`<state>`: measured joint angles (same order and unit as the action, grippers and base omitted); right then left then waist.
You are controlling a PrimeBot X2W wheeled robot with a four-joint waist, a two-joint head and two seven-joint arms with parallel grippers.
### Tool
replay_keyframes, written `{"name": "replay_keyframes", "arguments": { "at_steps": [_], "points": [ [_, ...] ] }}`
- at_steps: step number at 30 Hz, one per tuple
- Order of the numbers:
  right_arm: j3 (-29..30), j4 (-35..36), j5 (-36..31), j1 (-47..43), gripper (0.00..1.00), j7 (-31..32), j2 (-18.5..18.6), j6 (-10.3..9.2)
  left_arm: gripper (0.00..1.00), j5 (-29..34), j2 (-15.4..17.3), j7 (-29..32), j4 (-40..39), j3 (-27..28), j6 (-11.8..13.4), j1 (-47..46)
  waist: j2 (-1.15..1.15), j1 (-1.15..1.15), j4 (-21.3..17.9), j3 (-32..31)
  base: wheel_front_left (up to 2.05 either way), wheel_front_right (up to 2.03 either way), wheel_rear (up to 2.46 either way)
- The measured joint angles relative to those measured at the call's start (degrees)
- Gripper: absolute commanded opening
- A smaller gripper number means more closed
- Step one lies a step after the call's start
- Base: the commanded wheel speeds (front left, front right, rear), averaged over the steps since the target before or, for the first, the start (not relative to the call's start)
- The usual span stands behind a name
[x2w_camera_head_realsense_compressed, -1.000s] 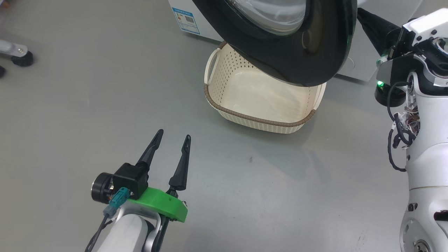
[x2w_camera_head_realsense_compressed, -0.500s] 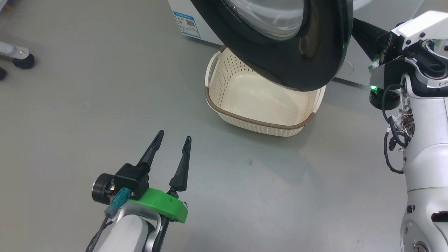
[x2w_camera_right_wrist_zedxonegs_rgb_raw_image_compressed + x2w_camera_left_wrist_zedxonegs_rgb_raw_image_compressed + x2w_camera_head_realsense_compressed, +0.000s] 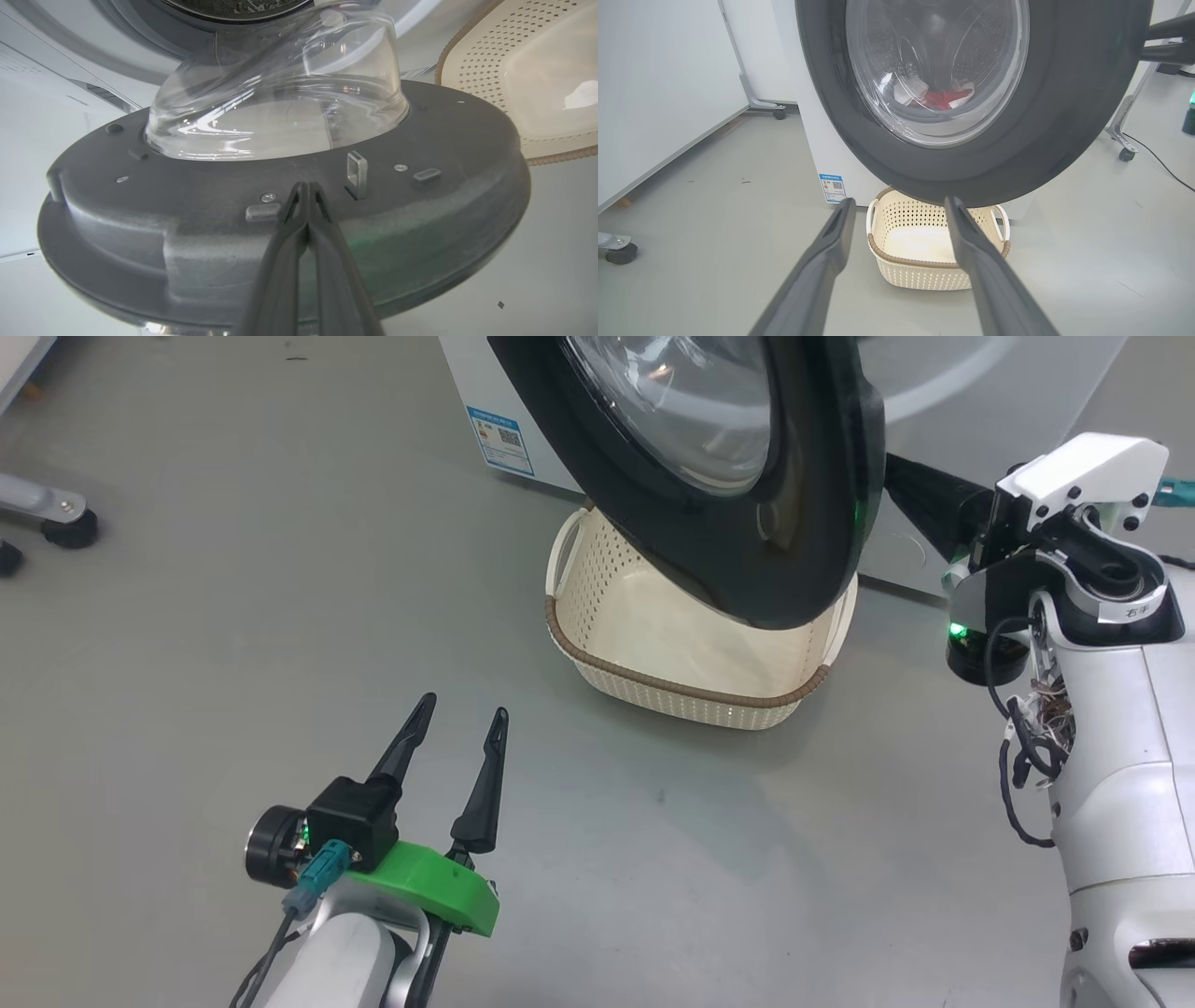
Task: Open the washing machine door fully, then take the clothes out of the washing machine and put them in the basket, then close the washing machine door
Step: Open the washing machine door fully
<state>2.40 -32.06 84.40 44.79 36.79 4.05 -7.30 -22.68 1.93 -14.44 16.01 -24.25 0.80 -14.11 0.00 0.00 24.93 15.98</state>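
While the left end effector [image 3: 466, 704] hangs over the grey floor [image 3: 233, 616] with fingers spread wide, holding nothing, the basket [image 3: 653, 684] stands just beyond it; the washing machine door [image 3: 738, 588] hangs partly open above the basket; the right end effector [image 3: 306, 189], fingers pressed together, has its tips against the door's inner face; the clothes [image 3: 941, 99] lie in the drum of the washing machine [image 3: 817, 140].

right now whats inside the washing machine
Through the glass of the washing machine door, red and white clothes lie low in the perforated drum. The door's black rim hides the rest; their number is unclear.
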Motion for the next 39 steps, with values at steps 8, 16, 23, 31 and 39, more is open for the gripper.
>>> {"name": "replay_keyframes", "arguments": {
  "at_steps": [8,16,23,31,39],
  "points": [
    [-4.05,0.3,4.27,-2.2,0.0,0.49,-0.02,-0.01,1.0,0.14,0.0,0.0,0.15,0.03,-0.01,0.06,0.0,0.0,-0.13,-1.44,0.0,0.0,0.0],
    [-8.0,2.14,8.23,-4.46,0.0,0.44,-0.07,-0.01,1.0,0.19,0.01,0.0,0.3,-0.12,-0.02,0.08,0.0,0.0,0.07,-2.26,0.0,0.0,0.0],
    [-12.45,3.54,12.26,-5.93,0.0,-0.31,-0.02,-0.02,1.0,0.6,0.01,0.0,0.3,0.04,-0.03,0.14,0.0,0.0,0.65,-2.87,0.0,0.0,0.0],
    [-18.34,5.73,17.08,-7.27,0.0,-1.56,0.04,-0.02,1.0,0.62,0.02,0.0,0.3,0.03,-0.03,0.39,0.0,0.0,1.35,-3.21,0.0,0.0,0.0],
    [-24.17,7.8,20.92,-8.17,0.0,-3.36,0.03,-0.02,1.0,0.62,0.02,0.0,0.29,0.08,-0.03,0.96,0.0,0.0,1.92,-3.28,0.0,0.0,0.0]
  ]
}}
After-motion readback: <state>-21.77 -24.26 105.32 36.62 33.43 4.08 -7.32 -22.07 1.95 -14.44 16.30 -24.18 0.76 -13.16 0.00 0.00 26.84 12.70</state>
